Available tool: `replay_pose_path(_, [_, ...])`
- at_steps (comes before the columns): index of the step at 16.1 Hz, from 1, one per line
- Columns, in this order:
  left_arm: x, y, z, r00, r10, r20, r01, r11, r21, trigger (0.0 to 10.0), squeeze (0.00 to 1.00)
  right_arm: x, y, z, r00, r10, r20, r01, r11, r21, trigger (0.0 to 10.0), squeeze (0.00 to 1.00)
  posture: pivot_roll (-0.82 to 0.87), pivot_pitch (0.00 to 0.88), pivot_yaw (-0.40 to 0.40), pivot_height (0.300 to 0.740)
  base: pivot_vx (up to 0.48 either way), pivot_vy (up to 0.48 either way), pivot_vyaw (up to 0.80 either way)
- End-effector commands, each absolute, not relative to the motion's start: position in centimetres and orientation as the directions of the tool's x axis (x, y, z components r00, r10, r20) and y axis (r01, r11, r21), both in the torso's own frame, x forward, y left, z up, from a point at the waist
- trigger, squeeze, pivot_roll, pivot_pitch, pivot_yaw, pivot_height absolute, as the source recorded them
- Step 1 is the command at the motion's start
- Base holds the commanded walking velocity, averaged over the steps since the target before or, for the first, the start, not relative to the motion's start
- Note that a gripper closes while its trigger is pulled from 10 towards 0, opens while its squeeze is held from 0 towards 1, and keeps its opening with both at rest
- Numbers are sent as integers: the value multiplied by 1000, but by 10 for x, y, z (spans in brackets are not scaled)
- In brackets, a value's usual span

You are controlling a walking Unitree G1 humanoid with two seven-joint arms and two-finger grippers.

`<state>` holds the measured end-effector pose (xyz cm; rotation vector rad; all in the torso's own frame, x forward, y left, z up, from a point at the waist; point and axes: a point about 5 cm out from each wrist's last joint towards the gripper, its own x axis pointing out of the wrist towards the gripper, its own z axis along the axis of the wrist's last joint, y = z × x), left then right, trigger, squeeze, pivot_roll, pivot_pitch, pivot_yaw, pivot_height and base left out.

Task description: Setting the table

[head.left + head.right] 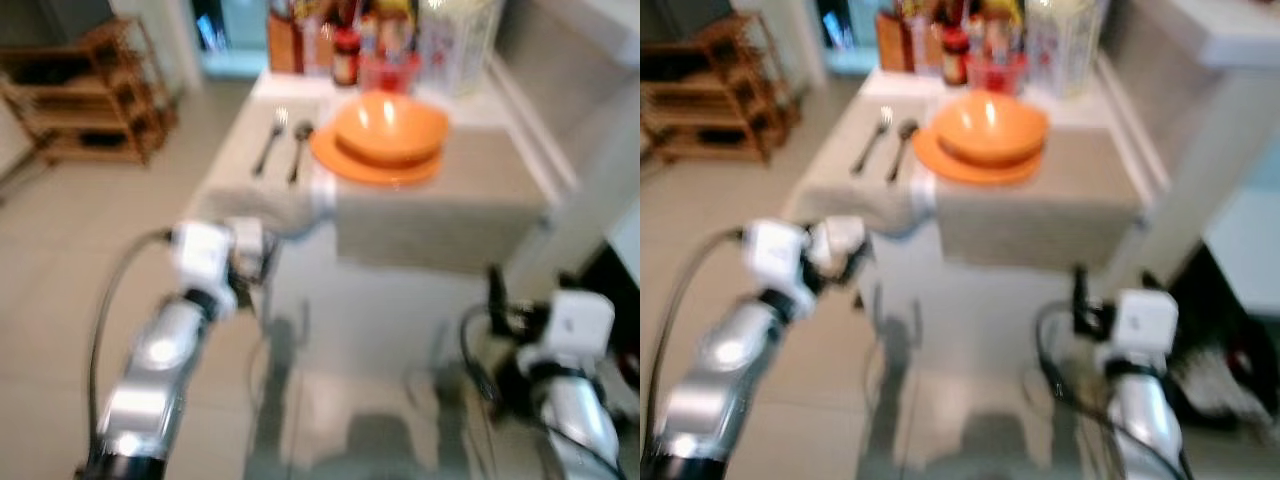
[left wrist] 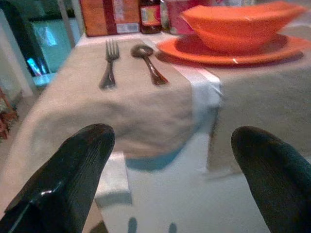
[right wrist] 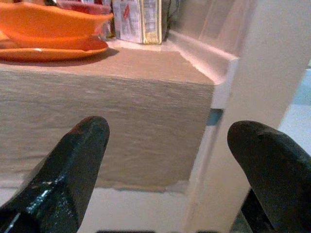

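Left eye view: an orange bowl (image 1: 391,127) sits in an orange plate (image 1: 375,165) near the front edge of the cloth-covered counter (image 1: 470,195), with a fork (image 1: 271,138) and spoon (image 1: 299,148) just left of them. Both dishes look rigid, smooth and probably breakable; a rim is the likely hold. The thin cutlery lies flat and would be fiddly to lift. Bottles and cartons (image 1: 345,40) crowd the far edge. Left gripper (image 2: 170,165) and right gripper (image 3: 165,160) hover near, jaws spread and empty.
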<state>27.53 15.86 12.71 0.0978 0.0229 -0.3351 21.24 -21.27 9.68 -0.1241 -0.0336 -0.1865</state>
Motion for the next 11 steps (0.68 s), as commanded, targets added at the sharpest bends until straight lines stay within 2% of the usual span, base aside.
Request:
replay_pose_path(1, [275, 170, 133, 955, -297, -22, 297, 946, 129, 10000, 0, 216, -205, 102, 984, -155, 86, 164, 980, -109, 10000, 0, -51, 0, 13, 740, 480, 0, 0])
replay_pose_path(2, [275, 169, 133, 954, -300, -21, 300, 945, 132, 10000, 0, 216, -205, 102, 984, -155, 85, 164, 980, -109, 10000, 0, -51, 0, 13, 740, 480, 0, 0])
replay_pose_path(7, [275, 165, 140, 949, -315, 15, 311, 942, 124, 10000, 0, 217, -206, 100, 983, -155, 94, 165, 980, -113, 10000, 0, -52, 0, 13, 740, 0, 0, 0])
replay_pose_path(11, [275, 166, 141, 950, -313, 19, 309, 945, 110, 10000, 0, 216, -205, 98, 983, -157, 94, 167, 979, -113, 10000, 0, -52, 0, 16, 740, 270, -392, 0])
